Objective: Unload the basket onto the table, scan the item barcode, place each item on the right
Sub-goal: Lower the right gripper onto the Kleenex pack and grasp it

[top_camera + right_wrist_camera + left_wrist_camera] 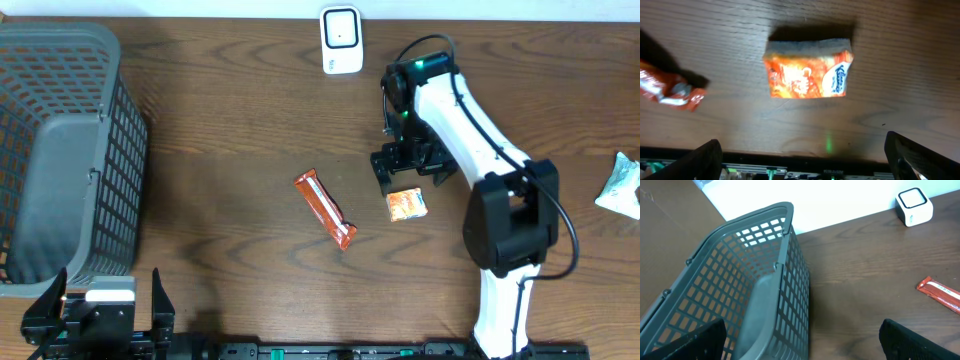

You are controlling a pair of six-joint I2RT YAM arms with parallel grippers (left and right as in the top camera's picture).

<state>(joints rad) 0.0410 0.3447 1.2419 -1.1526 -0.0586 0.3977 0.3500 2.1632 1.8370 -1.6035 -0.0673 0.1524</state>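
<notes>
A small orange snack packet (407,204) lies flat on the wooden table, printed side up, seen close in the right wrist view (807,75). My right gripper (410,176) hovers just behind it, open, with nothing between its fingers (705,160). An orange-red wrapped bar (325,209) lies to the packet's left; its end shows in the right wrist view (670,90). The white barcode scanner (341,40) stands at the table's back edge. My left gripper (100,305) rests open at the front left, beside the basket.
A grey plastic basket (60,150) fills the left side and the left half of the left wrist view (765,280). A crumpled white packet (620,185) lies at the far right edge. The scanner (914,206) and bar (940,292) also show in the left wrist view.
</notes>
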